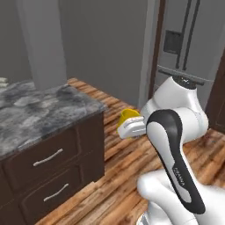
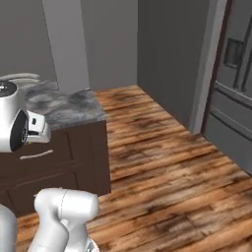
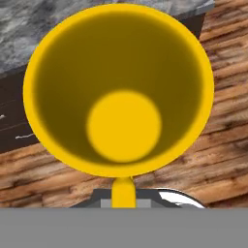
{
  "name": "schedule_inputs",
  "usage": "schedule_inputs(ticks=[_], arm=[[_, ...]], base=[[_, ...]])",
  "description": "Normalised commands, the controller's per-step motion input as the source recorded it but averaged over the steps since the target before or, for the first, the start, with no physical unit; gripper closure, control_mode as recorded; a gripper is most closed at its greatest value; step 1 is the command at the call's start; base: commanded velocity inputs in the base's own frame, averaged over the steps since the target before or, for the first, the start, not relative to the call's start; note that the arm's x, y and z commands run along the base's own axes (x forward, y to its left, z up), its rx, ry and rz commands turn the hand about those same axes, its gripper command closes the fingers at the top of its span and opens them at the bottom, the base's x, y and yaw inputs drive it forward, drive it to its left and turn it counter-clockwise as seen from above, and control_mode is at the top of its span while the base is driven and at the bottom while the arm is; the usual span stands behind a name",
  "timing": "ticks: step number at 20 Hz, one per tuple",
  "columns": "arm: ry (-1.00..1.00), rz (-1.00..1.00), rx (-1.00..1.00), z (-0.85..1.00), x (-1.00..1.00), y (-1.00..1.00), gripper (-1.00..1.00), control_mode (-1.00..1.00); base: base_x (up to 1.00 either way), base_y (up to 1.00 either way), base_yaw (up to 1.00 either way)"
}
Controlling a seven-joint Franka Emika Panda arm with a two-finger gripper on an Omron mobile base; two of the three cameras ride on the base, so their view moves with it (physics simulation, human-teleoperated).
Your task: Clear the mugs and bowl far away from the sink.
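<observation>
1. My claw [image 1: 128, 126] is carrying a yellow mug [image 1: 128, 117] out over the wooden floor [image 2: 162, 162], just off the corner of the grey stone worktop [image 1: 39, 112]. I can tell from these views that the fingers are closed on the handle, and the mug is sitting right against the hand.
2. In the hand view I am looking straight down into the mug's mouth [image 3: 118, 89], its handle pointing towards me.
3. I am judging this as the carrying step: one mug is in transit, away from the sink.
4. Next I am needing a bare patch of worktop, reaching over its edge, lowering the mug upright until it is resting flat, then letting go.
</observation>
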Motion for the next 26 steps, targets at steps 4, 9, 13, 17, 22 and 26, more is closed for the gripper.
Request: schedule_inputs(ticks=[4, 9, 13, 17, 22, 26], arm=[[0.0, 0.0, 0.0, 0.0, 0.0, 0.0, 1.0, 1.0], [0.0, 0.0, 0.0, 0.0, 0.0, 0.0, 1.0, 1.0], [0.0, 0.0, 0.0, 0.0, 0.0, 0.0, 1.0, 1.0], [0.0, 0.0, 0.0, 0.0, 0.0, 0.0, 1.0, 1.0], [0.0, 0.0, 0.0, 0.0, 0.0, 0.0, 1.0, 1.0], [0.0, 0.0, 0.0, 0.0, 0.0, 0.0, 1.0, 1.0]], base=[[0.36, 0.58, 0.57], [0.81, 0.45, 0.43], [0.53, 0.42, 0.4], [0.48, 0.36, 0.43], [0.72, 0.28, 0.36], [0.4, 0.24, 0.12]])
